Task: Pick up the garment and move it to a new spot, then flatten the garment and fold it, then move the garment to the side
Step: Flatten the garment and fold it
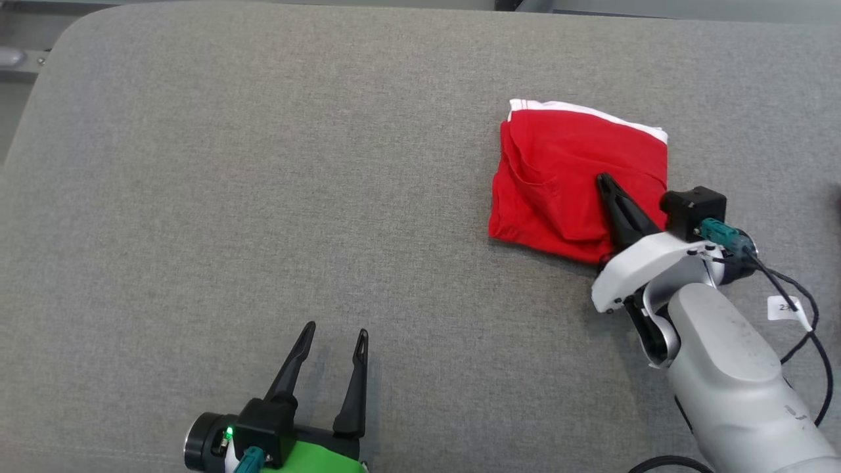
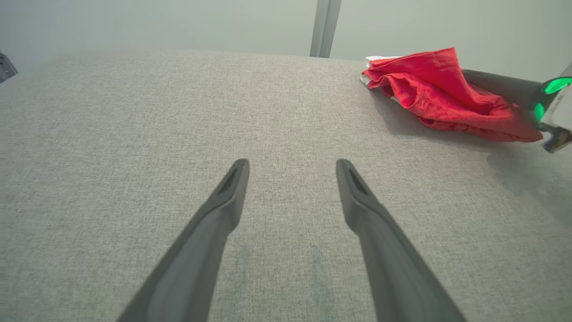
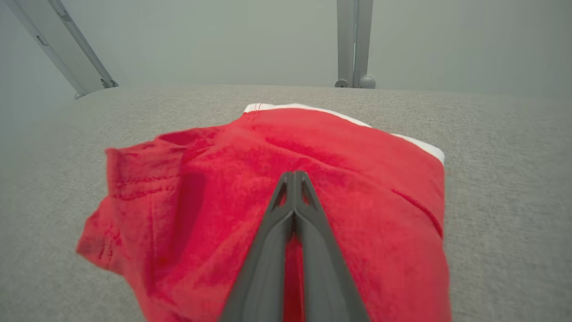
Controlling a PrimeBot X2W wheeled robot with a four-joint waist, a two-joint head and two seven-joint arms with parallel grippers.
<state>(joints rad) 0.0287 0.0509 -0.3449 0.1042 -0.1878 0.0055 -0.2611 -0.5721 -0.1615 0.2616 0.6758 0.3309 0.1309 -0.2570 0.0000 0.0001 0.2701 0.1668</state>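
Note:
The garment (image 1: 558, 177) is red with a white band along its far edge, folded into a rough square on the right of the grey padded table (image 1: 263, 164). My right gripper (image 1: 603, 179) reaches over its near right corner, fingers pressed together. In the right wrist view the right gripper (image 3: 294, 174) lies on the garment (image 3: 201, 201), with red cloth visible between the fingers lower down. My left gripper (image 1: 335, 332) stands open at the near edge, well left of the cloth. In the left wrist view the left gripper (image 2: 290, 167) holds nothing, and the garment (image 2: 429, 89) bunches up at the far right.
The table's rounded far left corner (image 1: 72, 33) and far edge bound the work area. A metal post (image 3: 353, 44) stands behind the far edge. A black cable with a white tag (image 1: 785, 307) hangs off my right wrist.

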